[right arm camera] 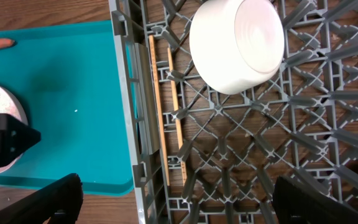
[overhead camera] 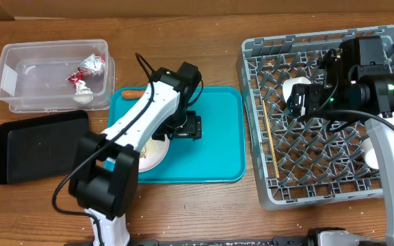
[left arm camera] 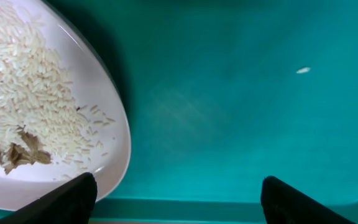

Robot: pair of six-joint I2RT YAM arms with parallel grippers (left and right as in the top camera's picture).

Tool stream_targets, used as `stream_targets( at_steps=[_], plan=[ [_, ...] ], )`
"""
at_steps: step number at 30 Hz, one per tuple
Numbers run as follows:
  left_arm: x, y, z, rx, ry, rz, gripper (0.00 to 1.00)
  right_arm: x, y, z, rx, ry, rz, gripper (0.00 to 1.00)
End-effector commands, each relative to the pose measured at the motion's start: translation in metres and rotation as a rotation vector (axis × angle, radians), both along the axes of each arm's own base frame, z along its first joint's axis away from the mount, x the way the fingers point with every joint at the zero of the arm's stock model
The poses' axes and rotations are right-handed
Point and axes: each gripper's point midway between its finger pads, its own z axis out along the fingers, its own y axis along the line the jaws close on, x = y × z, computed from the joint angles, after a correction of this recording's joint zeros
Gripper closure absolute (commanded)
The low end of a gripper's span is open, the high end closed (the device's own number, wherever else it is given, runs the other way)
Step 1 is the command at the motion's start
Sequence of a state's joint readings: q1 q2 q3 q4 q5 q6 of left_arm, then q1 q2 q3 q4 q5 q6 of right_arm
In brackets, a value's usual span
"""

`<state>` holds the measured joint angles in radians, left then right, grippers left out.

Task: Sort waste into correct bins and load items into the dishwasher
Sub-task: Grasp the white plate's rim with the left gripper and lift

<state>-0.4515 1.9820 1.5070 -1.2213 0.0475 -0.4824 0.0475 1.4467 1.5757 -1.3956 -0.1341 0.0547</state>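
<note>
Hanging wide open, the left gripper [left arm camera: 179,190] has the plate [left arm camera: 115,140] of rice [left arm camera: 23,81] just beside one finger.

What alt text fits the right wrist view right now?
The open right gripper hovers over the grey dish rack, where a white bowl rests with its base toward the camera. Pale chopsticks lie on the grid near the rack's left wall; a teal tray lies beside it.
</note>
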Motion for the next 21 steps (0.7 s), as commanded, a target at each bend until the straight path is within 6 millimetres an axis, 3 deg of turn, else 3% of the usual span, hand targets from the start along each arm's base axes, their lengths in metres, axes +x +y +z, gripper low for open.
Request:
stream_targets(
  at_steps=[1,9,12,14,18,21],
  plan=[
    [-0.003,0.006,-0.023,0.06,0.045,0.021,0.14,0.001,0.001,-0.001,0.007,-0.001,0.005,0.0],
    [-0.008,0.009,-0.052,0.095,0.117,0.019,0.15,0.001,0.001,-0.001,0.007,0.0,0.005,0.0],
    [-0.008,0.009,-0.057,0.098,0.123,0.019,0.22,0.001,0.001,-0.001,0.008,0.0,0.005,0.0],
    [-0.006,0.008,-0.059,0.094,0.115,0.018,0.29,0.001,0.001,-0.001,0.008,0.0,0.005,0.0],
    [-0.002,0.008,-0.06,0.096,0.095,0.009,0.63,0.001,0.001,-0.001,0.007,0.0,0.005,0.0],
    [0.0,0.01,-0.06,0.108,0.089,0.007,0.77,0.001,0.001,-0.001,0.007,0.0,0.005,0.0]
  ],
)
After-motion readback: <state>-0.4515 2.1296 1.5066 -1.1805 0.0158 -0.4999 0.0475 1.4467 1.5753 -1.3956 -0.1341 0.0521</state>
